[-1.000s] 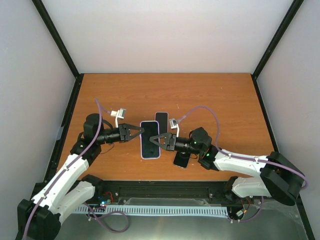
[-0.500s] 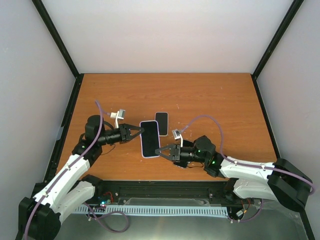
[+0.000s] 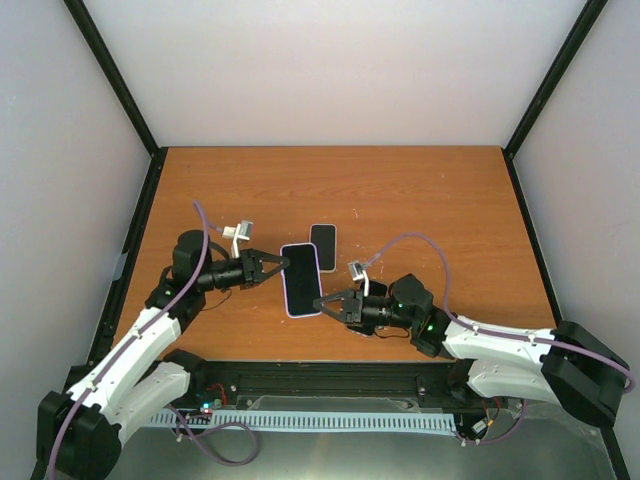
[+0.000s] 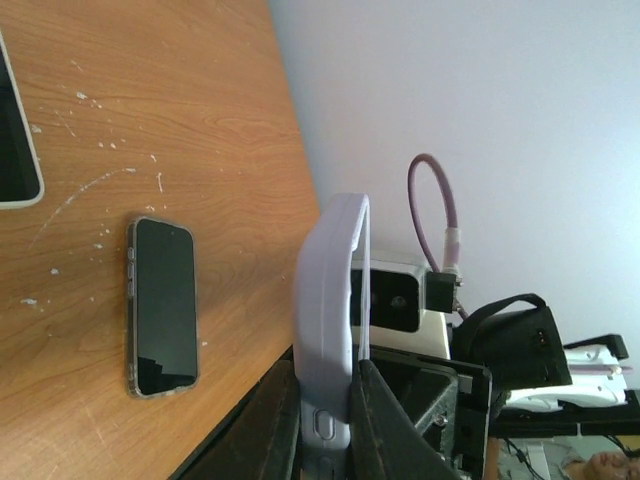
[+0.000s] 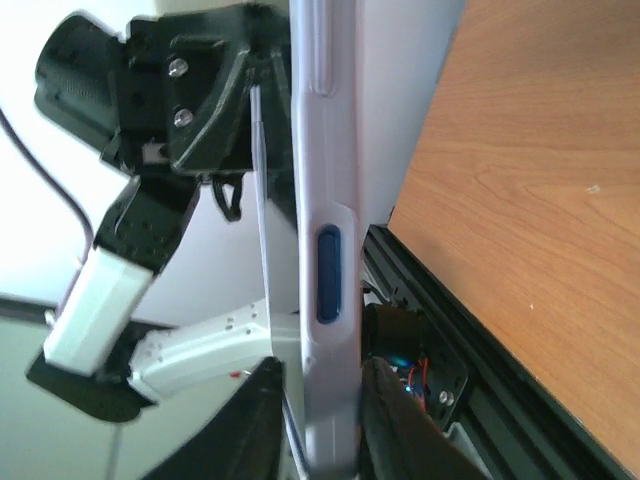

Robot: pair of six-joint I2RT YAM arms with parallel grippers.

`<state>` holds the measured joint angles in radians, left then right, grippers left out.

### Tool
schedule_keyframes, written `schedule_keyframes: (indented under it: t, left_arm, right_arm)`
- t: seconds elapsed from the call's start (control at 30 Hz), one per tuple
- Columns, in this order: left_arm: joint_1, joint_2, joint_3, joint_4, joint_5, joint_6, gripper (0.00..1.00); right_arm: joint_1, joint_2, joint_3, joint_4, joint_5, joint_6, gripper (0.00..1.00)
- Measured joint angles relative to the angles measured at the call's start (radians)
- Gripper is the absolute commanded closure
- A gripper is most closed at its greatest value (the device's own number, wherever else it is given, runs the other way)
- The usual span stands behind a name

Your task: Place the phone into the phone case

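A lilac phone case with a dark face is held roughly flat well above the table between both grippers. My left gripper is shut on its upper left corner. My right gripper is shut on its lower right edge. In the left wrist view the case's lilac rim sits between my fingers. In the right wrist view the rim, with a blue side button, sits between my fingers. A thin pale edge runs along the rim. A black phone lies flat behind the case.
The left wrist view shows a dark phone in a clear cover flat on the wood and a white-edged device at the left edge. The table's black front rail runs close under my right arm. Grey walls enclose the table.
My right arm has drawn back toward the near edge, closing on the case again. The case has shifted slightly nearer and tilted. The dark phone near the front is now covered by the right arm.
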<state>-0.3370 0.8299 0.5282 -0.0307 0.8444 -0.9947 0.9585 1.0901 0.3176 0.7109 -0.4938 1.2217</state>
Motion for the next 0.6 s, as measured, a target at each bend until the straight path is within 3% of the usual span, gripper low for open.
schedule_keyframes:
  t: [0.17,0.33,0.6]
  left_arm:
    - [0.006,0.030,-0.001,-0.023,-0.032,0.038,1.00]
    - [0.022,0.119,-0.001,-0.061,-0.046,0.098,1.00]
    - [0.095,0.280,0.045,-0.190,-0.063,0.229,1.00]
  right_arm:
    - [-0.003,-0.045,-0.009,-0.093,0.049,-0.010,0.31]
    - [-0.002,-0.175,-0.008,-0.252,0.114,-0.056,0.00]
    - [-0.002,-0.396,0.027,-0.517,0.239,-0.148,0.00]
